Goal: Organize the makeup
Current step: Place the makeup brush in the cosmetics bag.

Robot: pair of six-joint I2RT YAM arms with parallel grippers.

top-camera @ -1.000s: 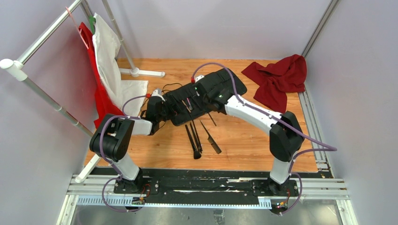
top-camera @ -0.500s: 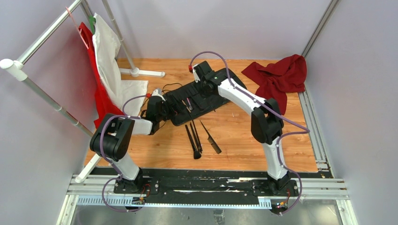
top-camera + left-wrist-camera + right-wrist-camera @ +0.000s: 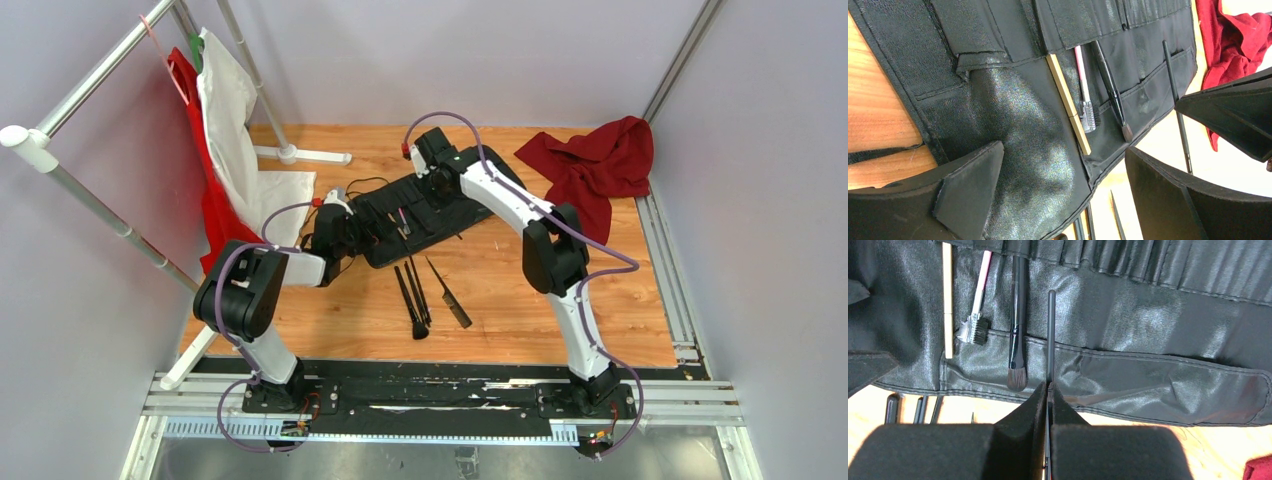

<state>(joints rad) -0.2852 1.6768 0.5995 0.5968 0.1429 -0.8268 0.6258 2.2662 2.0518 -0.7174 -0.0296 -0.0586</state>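
The black roll-up case (image 3: 380,245) lies open on the wood floor. A tan stick (image 3: 947,305), a pink-handled spoolie (image 3: 979,290) and a black brush (image 3: 1017,330) sit in its slots. My right gripper (image 3: 1048,387) is shut on a slim black brush (image 3: 1050,330), whose handle lies over the case's lower pocket. In the top view the right gripper (image 3: 447,200) reaches in from the case's far side. My left gripper (image 3: 1068,195) is open and empty, with its jaws spread over the case's left end (image 3: 1013,110). Loose black brushes (image 3: 415,295) and a thin comb (image 3: 450,295) lie on the floor nearer me.
A red cloth (image 3: 595,165) lies at the back right. A metal rack (image 3: 95,75) stands along the left with white cloth (image 3: 235,130) and red cloth (image 3: 205,190) on it. A cable runs over the floor behind the case.
The right arm has folded its elbow in. Its wrist moved farther toward the case's far edge. The left arm has not moved.
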